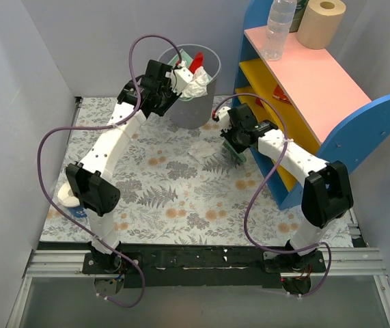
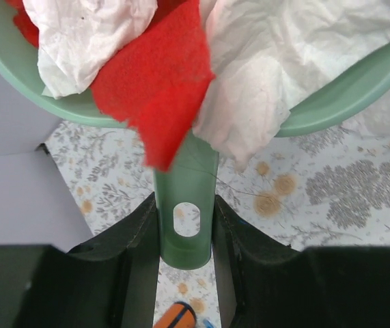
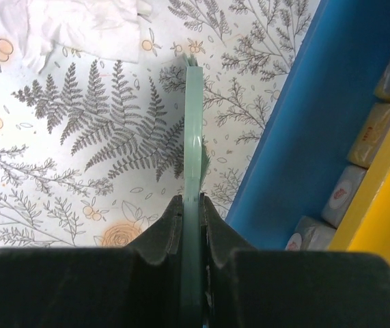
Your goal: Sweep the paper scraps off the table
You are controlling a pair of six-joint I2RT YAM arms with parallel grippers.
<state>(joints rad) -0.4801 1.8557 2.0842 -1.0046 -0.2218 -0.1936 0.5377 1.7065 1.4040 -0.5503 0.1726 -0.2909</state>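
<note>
Dustpan [image 2: 338,96] at the bin [image 1: 196,113], brush [image 3: 193,137] beside the shelf [image 1: 304,82]
From above we see the left gripper [image 1: 174,83] at the bin's rim, upper centre; one white scrap [image 1: 201,150] lies mid-frame on the table [image 1: 147,198]; the left wrist view shows its jaws pinching the dustpan handle, red and white paper scraps [image 2: 154,75] heaped above; the right wrist view shows the right gripper [image 3: 193,219] clamped on the brush.

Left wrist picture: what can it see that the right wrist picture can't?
Only the left wrist view shows the dustpan, heaped with red and white paper scraps, its handle in the left claw. Only the right wrist view shows the green brush in the right claw, the blue shelf and one loose white scrap. Both show the flowery table and a claw shut on something green.
</note>
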